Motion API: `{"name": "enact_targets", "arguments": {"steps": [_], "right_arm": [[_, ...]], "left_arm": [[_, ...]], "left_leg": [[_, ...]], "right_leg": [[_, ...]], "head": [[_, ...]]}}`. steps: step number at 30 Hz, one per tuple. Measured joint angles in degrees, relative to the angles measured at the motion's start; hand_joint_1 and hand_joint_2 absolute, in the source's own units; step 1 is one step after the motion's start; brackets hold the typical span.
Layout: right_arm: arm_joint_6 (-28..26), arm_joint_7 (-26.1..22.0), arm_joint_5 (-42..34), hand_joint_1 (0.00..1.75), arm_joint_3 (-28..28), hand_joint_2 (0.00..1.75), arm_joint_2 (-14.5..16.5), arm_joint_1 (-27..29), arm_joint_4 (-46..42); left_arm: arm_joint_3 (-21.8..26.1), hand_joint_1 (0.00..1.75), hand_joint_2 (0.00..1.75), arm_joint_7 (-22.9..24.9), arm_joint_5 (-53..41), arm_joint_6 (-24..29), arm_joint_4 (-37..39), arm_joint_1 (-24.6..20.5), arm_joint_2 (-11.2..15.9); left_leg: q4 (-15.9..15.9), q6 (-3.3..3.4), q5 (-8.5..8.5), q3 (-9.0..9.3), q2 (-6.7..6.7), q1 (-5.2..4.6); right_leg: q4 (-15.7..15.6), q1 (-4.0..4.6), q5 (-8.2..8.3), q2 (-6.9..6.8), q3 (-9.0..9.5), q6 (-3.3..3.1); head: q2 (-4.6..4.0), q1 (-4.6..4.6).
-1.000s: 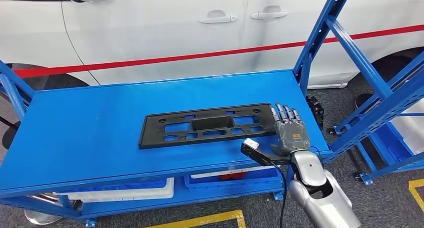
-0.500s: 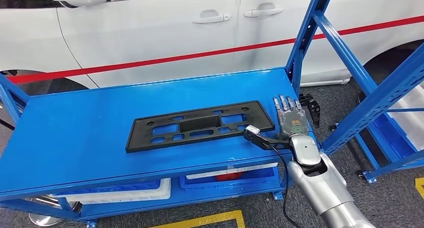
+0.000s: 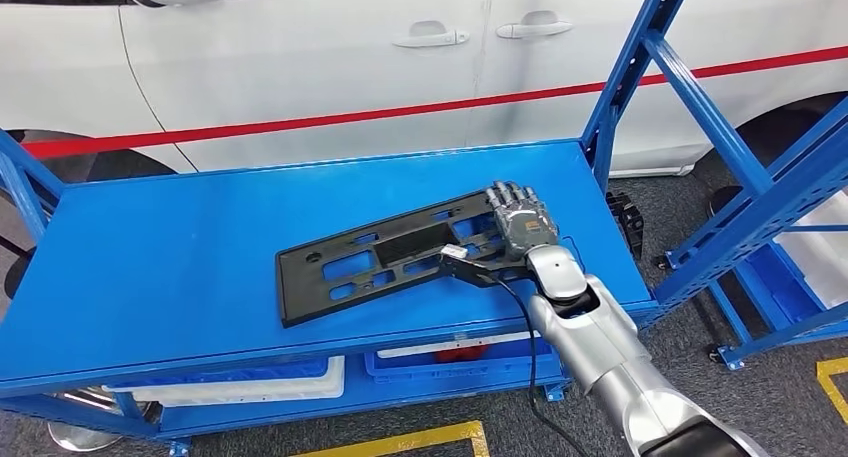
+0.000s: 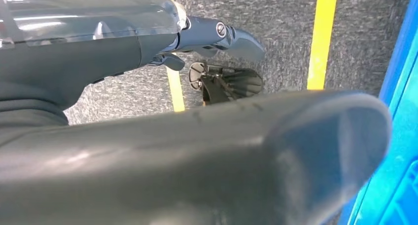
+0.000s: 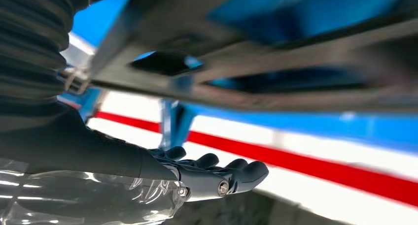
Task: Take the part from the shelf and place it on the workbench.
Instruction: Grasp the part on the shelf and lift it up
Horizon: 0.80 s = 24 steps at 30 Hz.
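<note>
Fingers (image 3: 512,199) of the right hand (image 3: 520,227) rest on the black part's (image 3: 390,257) raised end; shallow grip could drop it onto the surface (image 3: 180,237).

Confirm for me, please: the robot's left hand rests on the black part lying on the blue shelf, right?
Not quite: it is the right hand that rests on the black part lying on the blue shelf, as the head view shows.

The flat black slotted part (image 3: 390,257) lies skewed on the blue workbench (image 3: 180,247), its right end raised.
</note>
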Motion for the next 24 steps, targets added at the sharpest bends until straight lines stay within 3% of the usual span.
{"name": "enact_targets", "arguments": {"steps": [1,3,4,6,9,10,11,13,15,16,18,20,22,24], "right_arm": [[0.0,-0.6,-0.4,0.00,0.5,1.75,0.8,-0.7,1.1],[0.0,-2.0,-1.4,0.00,1.6,1.75,2.5,-2.5,3.4],[0.0,-2.6,-2.0,0.00,2.2,1.75,3.3,-3.3,4.5],[0.2,-3.7,-3.2,0.00,3.3,1.75,4.9,-4.6,6.6],[1.1,-5.8,-4.9,0.00,5.1,1.75,7.1,-6.2,9.0],[1.5,-6.7,-5.4,0.00,5.7,1.75,7.7,-6.8,9.8],[1.8,-7.5,-5.9,0.00,6.3,1.75,8.3,-7.2,10.6],[2.0,-9.1,-6.7,0.00,7.4,1.75,9.1,-8.0,12.3],[1.7,-10.5,-7.1,0.00,8.5,1.75,9.6,-8.9,14.0],[1.4,-11.2,-7.2,0.01,9.0,1.75,9.8,-9.3,14.7],[0.4,-12.6,-7.8,0.08,10.2,1.75,10.3,-10.1,15.9],[-0.8,-14.3,-8.5,0.67,11.7,1.75,10.9,-10.9,17.1],[-2.2,-15.6,-9.2,1.23,13.5,1.75,11.4,-11.4,18.1],[-3.1,-16.0,-9.7,1.39,15.0,1.75,11.9,-11.7,18.8]], "left_arm": [[0.0,0.00,0.00,0.0,-0.1,0.0,0.0,0.0,0.0],[0.0,0.00,0.00,0.0,-0.3,0.0,0.0,0.0,0.0],[0.0,0.00,0.00,0.0,-0.4,0.0,0.0,0.0,0.0],[0.0,0.00,0.00,-0.1,-0.7,0.0,0.0,-0.1,0.0],[0.0,0.00,0.00,-0.2,-1.4,0.0,0.0,-0.1,0.0],[0.0,0.00,0.00,-0.3,-1.6,-0.1,0.0,-0.1,0.1],[0.0,0.00,0.00,-0.4,-1.8,-0.2,0.0,-0.1,0.1],[0.0,0.00,0.00,-0.6,-2.2,-0.3,0.0,-0.1,0.1],[0.0,0.00,0.00,-0.6,-2.4,-0.3,0.0,0.0,0.1],[0.0,0.00,0.00,-0.6,-2.4,-0.3,0.0,0.0,0.1],[0.0,0.00,0.00,-0.6,-2.6,-0.2,0.0,-0.1,0.2],[0.0,0.00,0.00,-0.5,-2.8,-0.1,0.0,-0.2,0.4],[0.0,0.00,0.00,-0.5,-3.1,-0.1,0.0,-0.2,0.4],[0.0,0.00,0.00,-0.6,-3.4,0.0,0.0,-0.2,0.4]], "left_leg": [[0.1,-0.10,-0.08,0.10,-0.02,0.02],[0.3,-0.48,-0.35,0.25,-0.04,0.01],[0.5,-0.73,-0.50,0.19,-0.06,-0.06],[0.6,-1.35,-0.61,-0.04,-0.08,-0.16],[0.8,-2.41,-0.95,-0.18,-0.01,-0.01],[1.9,-2.73,-1.82,-0.63,0.02,0.05],[4.1,-2.98,-3.22,-1.61,0.03,0.13],[11.6,-3.34,-6.86,-5.04,0.04,0.26],[17.0,-3.44,-8.19,-7.61,0.04,0.31],[16.5,-3.36,-7.21,-7.42,0.04,0.31],[9.5,-2.98,-3.31,-4.11,0.04,0.30],[2.6,-2.48,-0.92,-0.84,0.00,0.07],[0.8,-2.08,-0.80,-0.19,-0.09,-0.20],[0.5,-1.51,-0.44,-0.19,-0.07,0.01]], "right_leg": [[-1.5,-0.10,1.51,-0.03,0.60,0.01],[-8.8,-0.19,5.49,-0.07,4.08,-0.24],[-12.2,-0.11,6.67,-0.05,5.62,-0.48],[-15.1,0.15,7.03,0.06,6.82,-1.05],[-15.6,0.26,7.28,0.20,6.85,-2.06],[-15.8,0.18,7.37,0.17,6.97,-2.41],[-16.0,0.12,7.42,0.11,7.08,-2.69],[-16.0,0.23,7.37,0.01,7.13,-3.00],[-15.9,0.42,7.32,-0.01,7.17,-3.13],[-15.8,0.48,7.28,0.01,7.22,-3.16],[-15.7,0.55,7.18,0.12,7.33,-3.13],[-15.6,0.78,7.11,0.28,7.24,-2.86],[-15.6,0.90,7.22,0.38,7.01,-2.42],[-15.5,0.88,7.19,0.39,6.92,-1.88]], "head": [[0.00,0.01],[0.00,0.00],[0.00,-0.01],[0.00,-0.04],[0.00,-0.07],[0.00,-0.09],[0.00,-0.10],[0.00,-0.13],[0.00,-0.13],[0.00,-0.13],[0.00,-0.13],[0.00,-0.12],[0.00,-0.09],[0.00,-0.08]]}}
